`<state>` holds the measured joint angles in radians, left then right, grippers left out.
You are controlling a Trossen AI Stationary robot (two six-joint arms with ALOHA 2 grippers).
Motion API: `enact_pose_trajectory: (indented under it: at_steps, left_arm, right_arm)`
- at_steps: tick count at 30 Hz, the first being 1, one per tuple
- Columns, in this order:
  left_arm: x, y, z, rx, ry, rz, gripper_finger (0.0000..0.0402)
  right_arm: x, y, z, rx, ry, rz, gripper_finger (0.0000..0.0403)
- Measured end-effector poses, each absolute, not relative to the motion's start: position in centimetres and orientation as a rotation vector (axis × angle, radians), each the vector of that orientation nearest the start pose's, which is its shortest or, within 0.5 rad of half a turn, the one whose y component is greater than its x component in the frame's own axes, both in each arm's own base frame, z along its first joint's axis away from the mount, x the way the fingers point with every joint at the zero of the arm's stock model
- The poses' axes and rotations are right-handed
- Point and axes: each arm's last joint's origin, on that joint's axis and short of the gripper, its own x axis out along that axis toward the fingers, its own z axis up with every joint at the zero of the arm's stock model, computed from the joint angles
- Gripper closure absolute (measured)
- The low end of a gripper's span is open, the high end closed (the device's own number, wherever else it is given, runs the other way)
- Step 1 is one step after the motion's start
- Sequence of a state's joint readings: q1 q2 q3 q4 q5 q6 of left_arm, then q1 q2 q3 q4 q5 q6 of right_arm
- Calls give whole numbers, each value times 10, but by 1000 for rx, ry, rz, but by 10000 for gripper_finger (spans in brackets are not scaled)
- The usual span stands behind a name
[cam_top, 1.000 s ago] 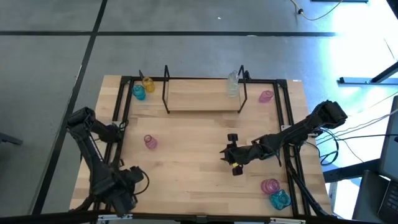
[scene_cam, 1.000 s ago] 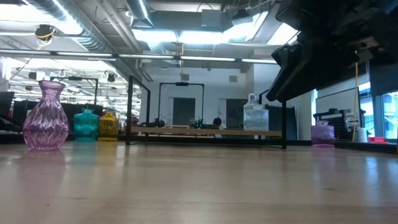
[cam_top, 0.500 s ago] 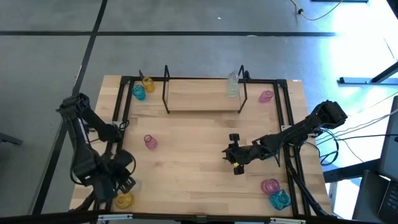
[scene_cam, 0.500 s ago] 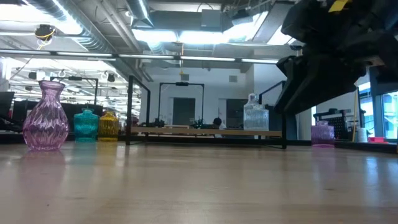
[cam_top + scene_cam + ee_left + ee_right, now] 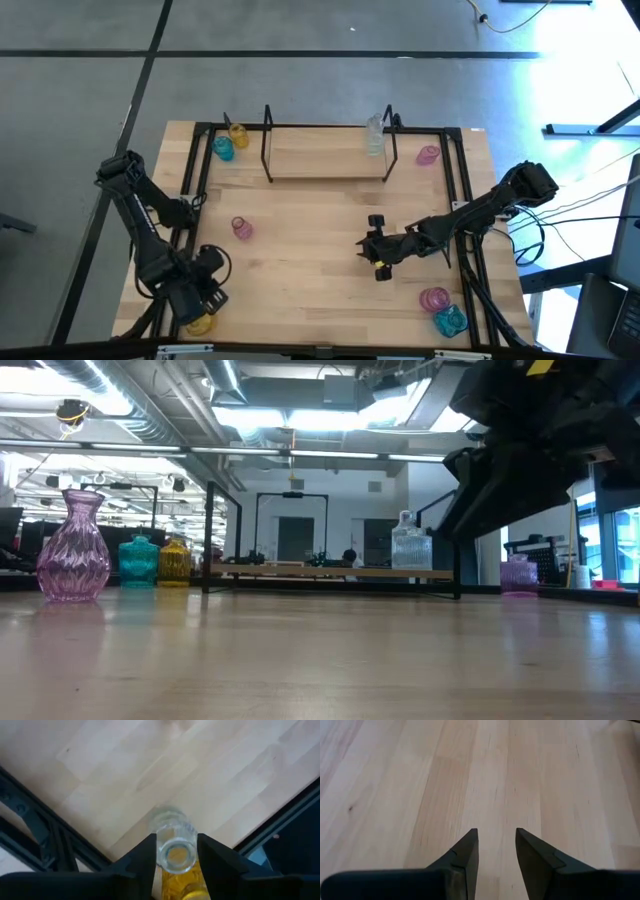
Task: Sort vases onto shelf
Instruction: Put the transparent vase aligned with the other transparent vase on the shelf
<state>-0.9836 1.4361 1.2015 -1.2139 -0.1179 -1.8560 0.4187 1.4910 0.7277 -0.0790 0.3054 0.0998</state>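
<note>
Left wrist view, translucent ribbed yellow vase [image 5: 176, 862]

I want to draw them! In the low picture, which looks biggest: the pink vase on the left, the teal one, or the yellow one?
1. Pink vase, though it may stand nearer the camera.
2. Teal vase.
3. Yellow vase, nearly alike with the teal one.

A ribbed pink vase [image 5: 73, 547], a teal vase [image 5: 139, 561] and a yellow vase [image 5: 174, 561] are seen left of the light-wood shelf [image 5: 330, 572]; a clear vase [image 5: 411, 544] is seen on it.
</note>
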Motion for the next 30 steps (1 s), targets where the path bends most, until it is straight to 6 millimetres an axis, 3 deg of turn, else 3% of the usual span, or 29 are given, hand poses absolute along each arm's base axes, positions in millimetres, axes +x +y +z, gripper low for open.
enact_pose_trajectory:
  at_steps: [7,12,17,30]
  left_arm:
    - [137,-208,269,-712,1419,517,256]
    - [135,-214,258,-720,1426,459,257]
    - [132,-212,247,-707,1478,475,257]
    - [132,-210,246,-662,1471,470,257]
  right_arm:
    - [260,106,169,-204,791,67,288]
    - [260,106,169,-204,791,67,288]
    - [260,106,169,-204,791,67,288]
    - [260,106,169,-206,794,67,288]
